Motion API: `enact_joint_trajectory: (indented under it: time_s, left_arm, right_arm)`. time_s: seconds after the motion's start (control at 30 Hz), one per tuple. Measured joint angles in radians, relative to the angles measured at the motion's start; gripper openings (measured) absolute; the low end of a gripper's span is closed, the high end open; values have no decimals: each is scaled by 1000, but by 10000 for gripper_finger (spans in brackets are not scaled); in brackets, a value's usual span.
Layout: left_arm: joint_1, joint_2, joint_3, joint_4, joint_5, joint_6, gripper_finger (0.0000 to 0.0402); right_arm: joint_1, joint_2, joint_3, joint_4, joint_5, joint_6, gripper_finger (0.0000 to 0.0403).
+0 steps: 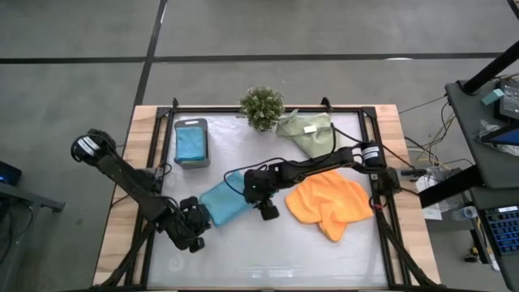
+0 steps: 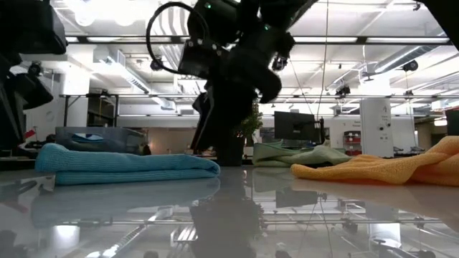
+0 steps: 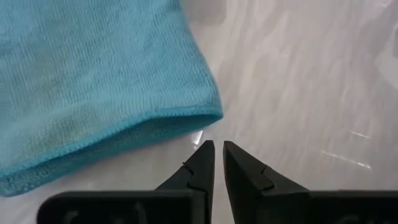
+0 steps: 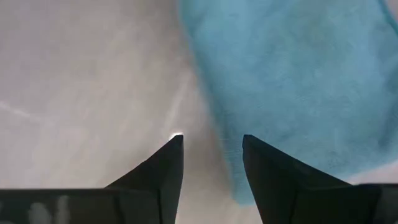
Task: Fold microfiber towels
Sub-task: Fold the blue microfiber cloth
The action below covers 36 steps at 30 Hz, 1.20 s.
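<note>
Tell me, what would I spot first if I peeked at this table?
Probably the bright orange towel, lying crumpled on the table's right side. Next, the two dark arms meeting in the middle around a folded blue towel: the right gripper is open at its right end, and the left gripper is shut, just off its left end. A bushy little plant sits at the far edge.

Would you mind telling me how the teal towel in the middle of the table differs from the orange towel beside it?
The teal towel is folded into a flat, neat-edged slab; the orange towel lies rumpled and unfolded. The teal towel sits between the left gripper and right gripper, neither holding it; the orange towel has no gripper at it. The orange towel covers more table. Both are soft cloths on the glossy tabletop.
</note>
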<state>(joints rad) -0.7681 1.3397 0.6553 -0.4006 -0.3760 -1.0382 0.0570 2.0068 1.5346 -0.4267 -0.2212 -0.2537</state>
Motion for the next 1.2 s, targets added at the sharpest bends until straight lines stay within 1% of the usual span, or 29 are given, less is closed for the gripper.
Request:
enact_joint_trajectory:
  time_s: [0.2, 0.37, 0.47, 0.6, 0.63, 0.8, 0.9, 0.97, 1.07, 1.2]
  left_arm:
    - [0, 43, -2, 8, 12, -3, 19]
    - [0, 106, -4, 9, 7, -3, 19]
    - [0, 141, -3, 9, 3, -2, 19]
    - [0, 157, 3, 17, 0, -2, 19]
    - [0, 158, 6, 18, 0, -2, 19]
    - [1, 152, 22, 66, 0, -1, 19]
    - [1, 159, 20, 149, -53, 30, 19]
    - [1, 167, 20, 206, -123, 77, 19]
    - [2, 183, 20, 234, -214, 102, 19]
    - [3, 207, 19, 242, -223, 101, 19]
  right_arm:
    - [1, 4, -75, 136, 114, -31, 153]
    - [2, 1, -84, 158, 120, -44, 146]
    - [2, 3, -84, 156, 119, -46, 110]
    - [4, 1, -84, 156, 120, -35, 35]
    - [4, -1, -84, 155, 120, -35, 21]
    - [4, -24, -84, 140, 122, 12, 10]
    - [4, -53, -84, 110, 151, 48, 9]
    - [4, -70, -84, 84, 154, 55, 9]
    - [8, -84, -84, 61, 156, 72, 9]
    - [11, -85, -84, 55, 162, 137, 9]
